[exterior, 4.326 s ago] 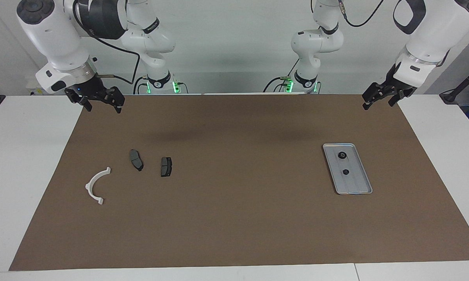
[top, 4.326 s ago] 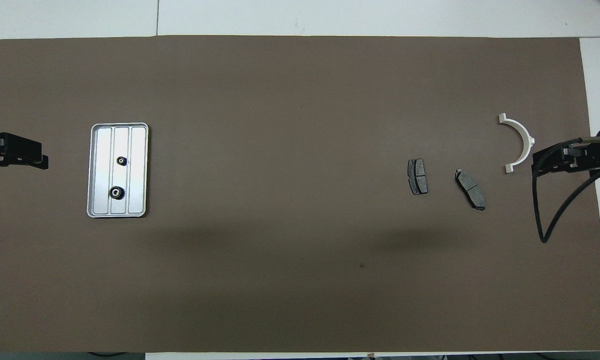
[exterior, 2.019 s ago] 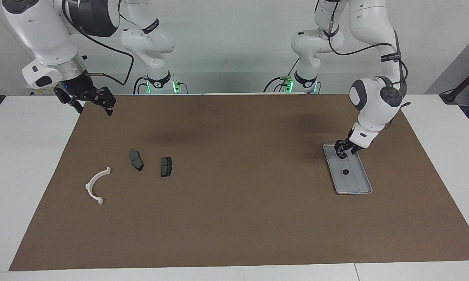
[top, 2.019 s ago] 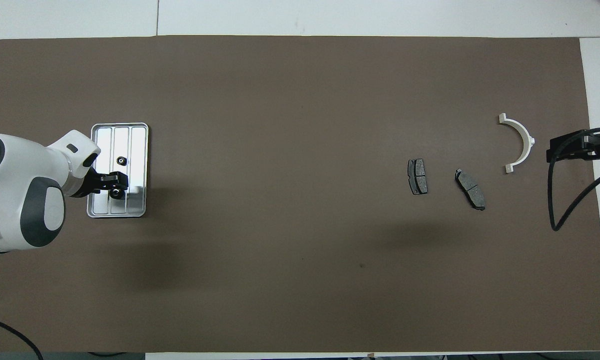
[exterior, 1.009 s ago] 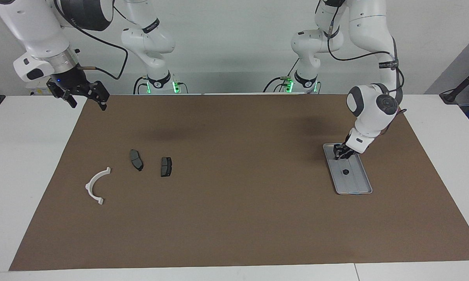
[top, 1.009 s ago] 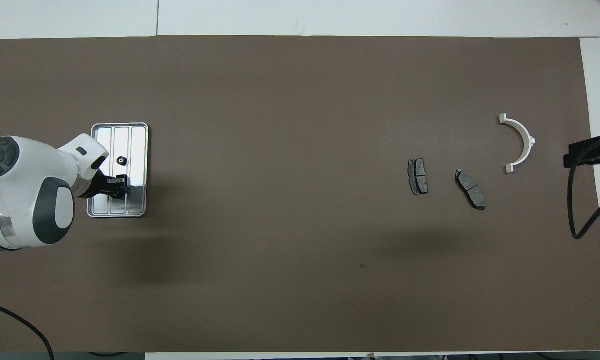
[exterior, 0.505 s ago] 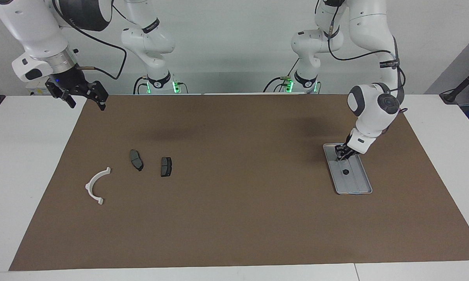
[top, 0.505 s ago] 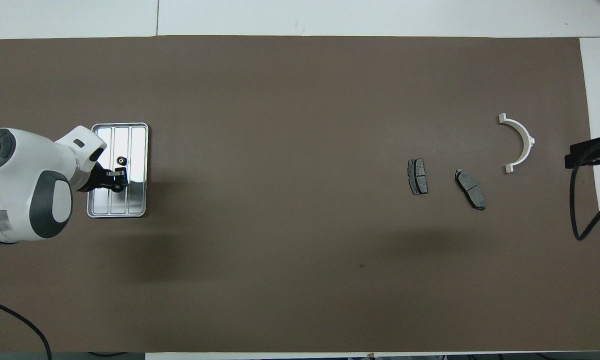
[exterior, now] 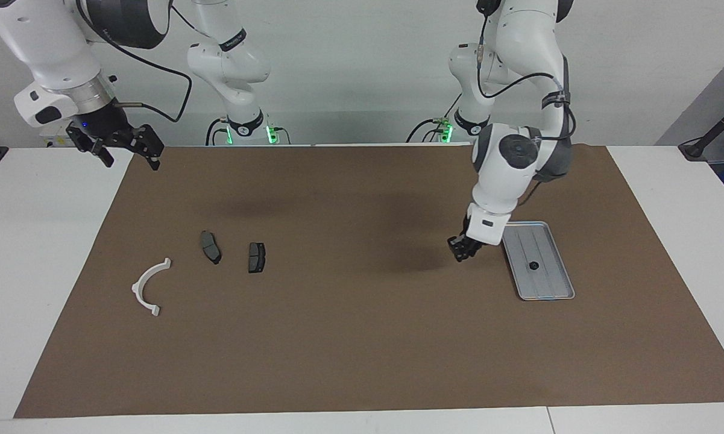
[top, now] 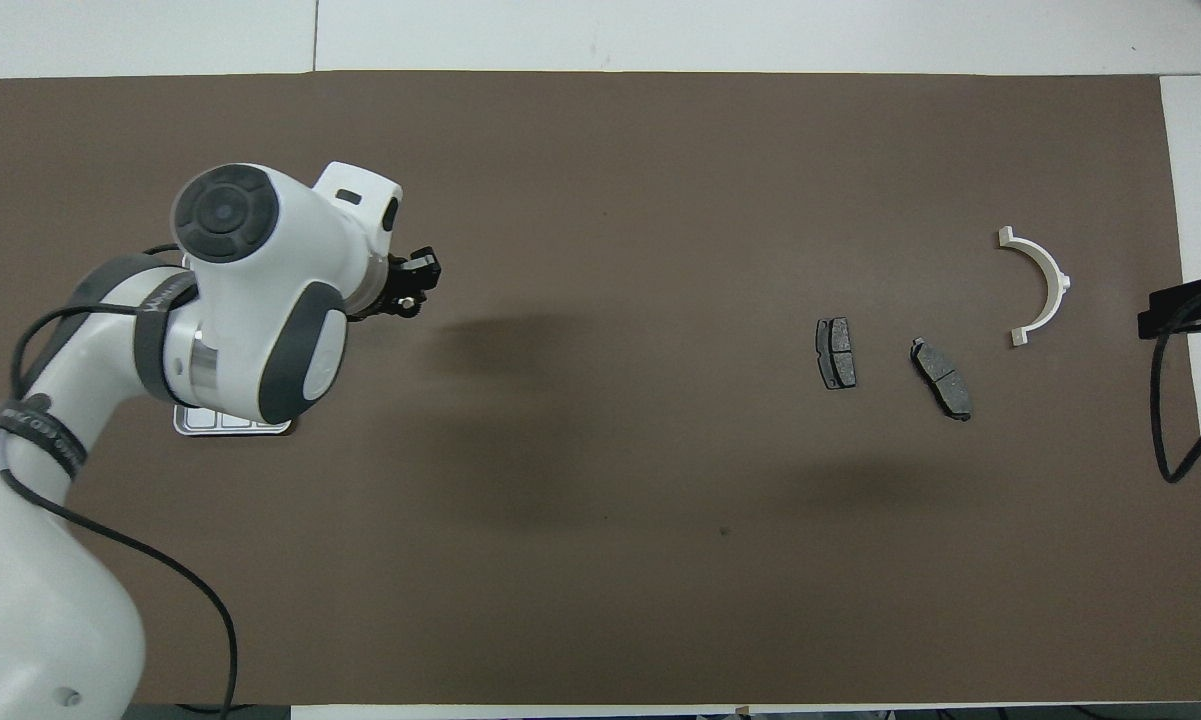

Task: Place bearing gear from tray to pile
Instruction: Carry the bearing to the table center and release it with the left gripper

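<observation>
The silver tray point(exterior: 550, 284) lies on the brown mat toward the left arm's end, and one small black bearing gear point(exterior: 533, 265) still lies in it. In the overhead view the left arm hides all but a corner of the tray point(top: 230, 426). My left gripper point(exterior: 463, 249) point(top: 412, 287) hangs over the bare mat beside the tray, shut on the other bearing gear. The pile lies toward the right arm's end: two dark brake pads point(exterior: 211, 247) point(exterior: 257, 257) point(top: 836, 353) point(top: 942, 378) and a white bracket point(exterior: 151, 287) point(top: 1040, 285). My right gripper point(exterior: 131, 160) point(top: 1163, 314) waits open over the mat's edge.
The brown mat point(exterior: 349, 337) covers most of the white table. The left arm's elbow and forearm point(top: 250, 300) stand high over the tray. A black cable point(top: 1165, 420) hangs from the right arm near the bracket.
My left gripper has come up out of the tray with one bearing gear and moved off it toward the pile. One gear stays in the tray. The right gripper has hardly moved.
</observation>
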